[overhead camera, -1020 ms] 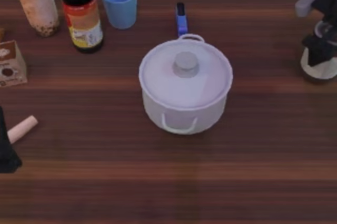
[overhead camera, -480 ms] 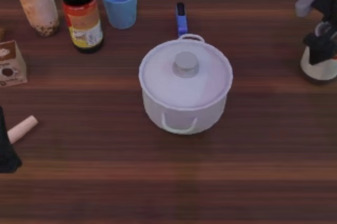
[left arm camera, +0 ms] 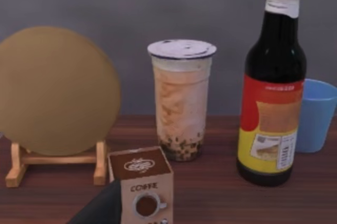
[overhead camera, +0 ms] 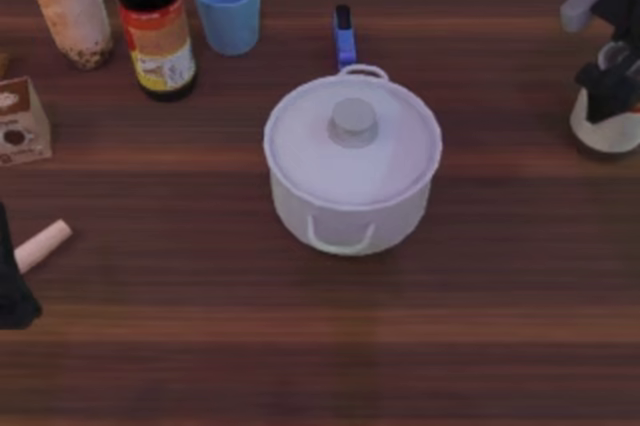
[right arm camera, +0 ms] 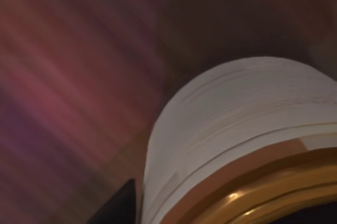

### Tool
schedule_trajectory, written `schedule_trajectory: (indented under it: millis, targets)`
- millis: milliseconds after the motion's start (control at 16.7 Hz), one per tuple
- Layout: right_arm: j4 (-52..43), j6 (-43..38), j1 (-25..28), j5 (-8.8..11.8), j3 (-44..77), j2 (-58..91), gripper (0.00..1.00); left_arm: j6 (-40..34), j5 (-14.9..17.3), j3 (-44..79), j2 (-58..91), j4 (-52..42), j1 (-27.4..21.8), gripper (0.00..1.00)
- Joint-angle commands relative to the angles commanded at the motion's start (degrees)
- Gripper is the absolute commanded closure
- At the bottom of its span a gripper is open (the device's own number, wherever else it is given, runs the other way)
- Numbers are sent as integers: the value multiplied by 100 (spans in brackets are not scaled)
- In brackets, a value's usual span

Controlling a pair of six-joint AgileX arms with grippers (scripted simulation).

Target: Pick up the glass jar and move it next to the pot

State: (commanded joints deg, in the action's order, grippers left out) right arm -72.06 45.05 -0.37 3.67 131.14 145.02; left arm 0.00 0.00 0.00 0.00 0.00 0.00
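The glass jar (overhead camera: 603,128) sits at the table's (overhead camera: 500,296) right edge, well apart from the pot (overhead camera: 352,168). The right gripper (overhead camera: 607,76) is down over its lid; grip can't be told. Best to clamp squarely before lifting.

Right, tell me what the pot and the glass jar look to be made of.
The pot: probably enamelled or painted metal, going by its smooth matte white body and lid; its grey knob looks like plastic or metal. The glass jar, under the right gripper: the white label hides its wall, so glass can't be confirmed; the orange band looks glossy.
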Motion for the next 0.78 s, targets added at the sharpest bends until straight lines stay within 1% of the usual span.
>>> schedule_trajectory:
  millis: [480,600,780]
  targets:
    - [-4,-11,-7,1,-13,-15,100,0,0,0,0,0,0,0]
    - [-26,-21,-7,4,-223,-223,100,0,0,0,0,0,0,0]
    - [-98,-22,20,11,-892,-974,100,0,0,0,0,0,0,0]
